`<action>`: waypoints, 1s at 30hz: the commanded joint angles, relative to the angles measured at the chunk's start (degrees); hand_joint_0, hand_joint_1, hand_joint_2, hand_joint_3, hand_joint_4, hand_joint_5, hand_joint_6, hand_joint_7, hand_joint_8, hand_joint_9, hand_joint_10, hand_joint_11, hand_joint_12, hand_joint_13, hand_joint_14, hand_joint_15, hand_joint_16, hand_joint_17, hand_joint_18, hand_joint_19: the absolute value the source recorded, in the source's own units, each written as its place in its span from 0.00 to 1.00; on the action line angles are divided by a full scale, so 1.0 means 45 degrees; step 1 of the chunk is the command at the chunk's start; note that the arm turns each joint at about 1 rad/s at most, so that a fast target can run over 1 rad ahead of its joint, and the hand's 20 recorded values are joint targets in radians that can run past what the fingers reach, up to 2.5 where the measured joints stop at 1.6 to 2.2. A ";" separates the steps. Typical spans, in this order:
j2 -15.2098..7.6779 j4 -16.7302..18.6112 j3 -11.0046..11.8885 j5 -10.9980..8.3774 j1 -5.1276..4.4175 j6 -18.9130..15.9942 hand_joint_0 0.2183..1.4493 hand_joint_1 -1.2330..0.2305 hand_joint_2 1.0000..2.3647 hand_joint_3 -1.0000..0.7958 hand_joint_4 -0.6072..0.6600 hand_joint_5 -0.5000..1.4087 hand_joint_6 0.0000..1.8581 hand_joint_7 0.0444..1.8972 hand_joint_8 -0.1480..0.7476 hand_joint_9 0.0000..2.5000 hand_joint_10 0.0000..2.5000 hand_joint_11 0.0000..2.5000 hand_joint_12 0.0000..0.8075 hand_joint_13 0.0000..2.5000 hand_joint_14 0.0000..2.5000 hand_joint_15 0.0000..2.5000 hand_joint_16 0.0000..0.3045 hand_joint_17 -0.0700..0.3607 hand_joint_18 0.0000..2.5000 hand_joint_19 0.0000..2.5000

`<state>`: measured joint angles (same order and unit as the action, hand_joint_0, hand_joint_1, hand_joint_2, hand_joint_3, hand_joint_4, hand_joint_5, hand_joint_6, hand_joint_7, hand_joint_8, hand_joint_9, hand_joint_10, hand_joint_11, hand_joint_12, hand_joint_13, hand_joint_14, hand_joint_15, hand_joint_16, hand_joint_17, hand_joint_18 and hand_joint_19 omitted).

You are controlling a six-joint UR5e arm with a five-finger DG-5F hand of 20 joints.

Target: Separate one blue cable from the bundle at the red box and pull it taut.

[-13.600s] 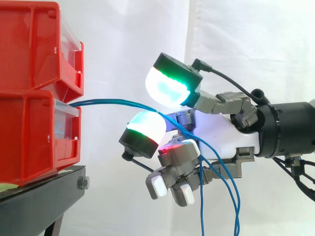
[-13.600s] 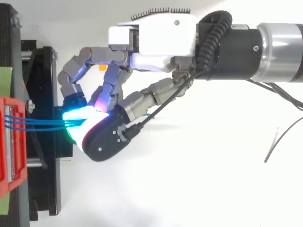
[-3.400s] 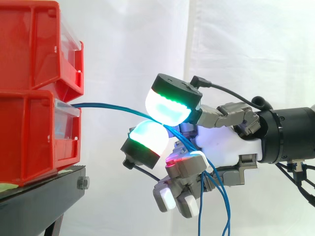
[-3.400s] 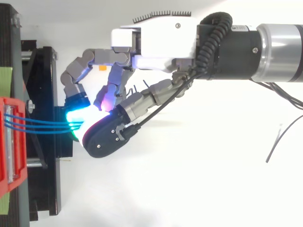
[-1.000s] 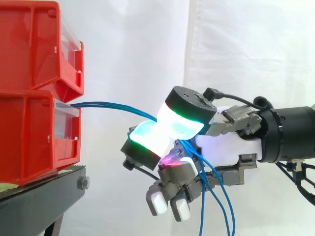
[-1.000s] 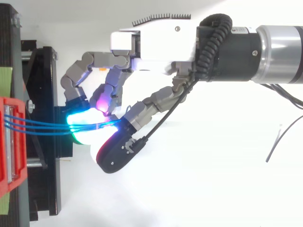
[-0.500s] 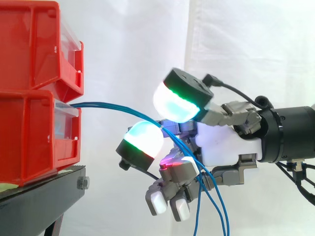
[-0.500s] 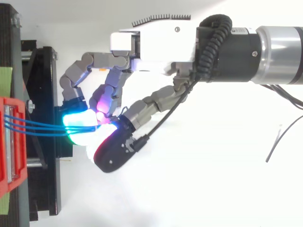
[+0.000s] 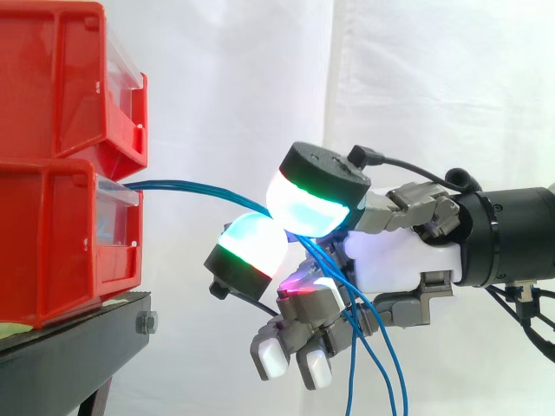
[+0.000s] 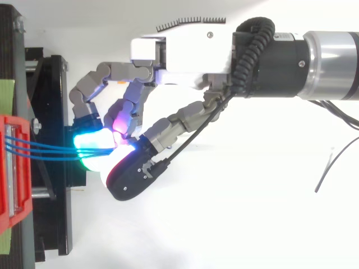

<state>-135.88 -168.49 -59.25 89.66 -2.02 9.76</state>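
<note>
Pinching the blue cables (image 9: 186, 185) between two glowing green-white pads (image 9: 310, 206), the hand (image 9: 395, 260) sits near the lower red box (image 9: 61, 234), apart from it. The cables arc left from the pinch into the box's front and hang loose below the hand. The box rests on a black stand (image 9: 78, 347).

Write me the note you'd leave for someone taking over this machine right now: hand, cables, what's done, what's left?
The hand is shut on the blue cables, two glowing pads closed around the bundle.
Cables: run from the lower red box to the pads in a slack curve, then hang below the hand.
Done: bundle grasped.
Left: single out one cable, pull it taut.
</note>
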 commanded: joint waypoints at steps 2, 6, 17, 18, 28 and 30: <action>0.0000 0.0000 0.0002 0.0016 0.0000 -0.0001 0.33 0.30 0.01 0.40 0.44 0.18 0.43 0.63 0.49 0.44 0.01 0.45 0.47 0.30 0.01 0.26 0.16 0.41 0.30 0.33; 0.0000 -0.0020 -0.0018 0.0016 0.0000 -0.0001 0.34 0.28 0.01 0.43 0.44 0.18 0.44 0.65 0.48 0.44 0.01 0.46 0.47 0.30 0.01 0.26 0.16 0.42 0.30 0.33; 0.0000 -0.0020 0.0002 0.0016 0.0000 -0.0001 0.28 0.35 0.00 0.28 0.51 0.18 0.46 0.59 0.49 0.46 0.01 0.46 0.47 0.32 0.01 0.26 0.16 0.42 0.32 0.32; 0.0000 -0.0020 0.0002 0.0016 0.0000 -0.0001 0.27 0.36 0.00 0.28 0.51 0.18 0.45 0.57 0.50 0.46 0.01 0.47 0.47 0.32 0.01 0.26 0.16 0.42 0.32 0.32; 0.0000 -0.0059 0.0002 -0.0003 0.0000 -0.0001 0.20 0.39 0.00 0.28 0.54 0.19 0.43 0.56 0.53 0.47 0.01 0.46 0.51 0.33 0.01 0.26 0.18 0.45 0.35 0.31; 0.0000 -0.0059 0.0002 -0.0003 0.0000 -0.0001 0.20 0.40 0.00 0.28 0.54 0.19 0.43 0.56 0.52 0.47 0.01 0.46 0.51 0.33 0.01 0.25 0.18 0.45 0.35 0.32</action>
<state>-135.88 -168.73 -59.24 89.68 -2.04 9.75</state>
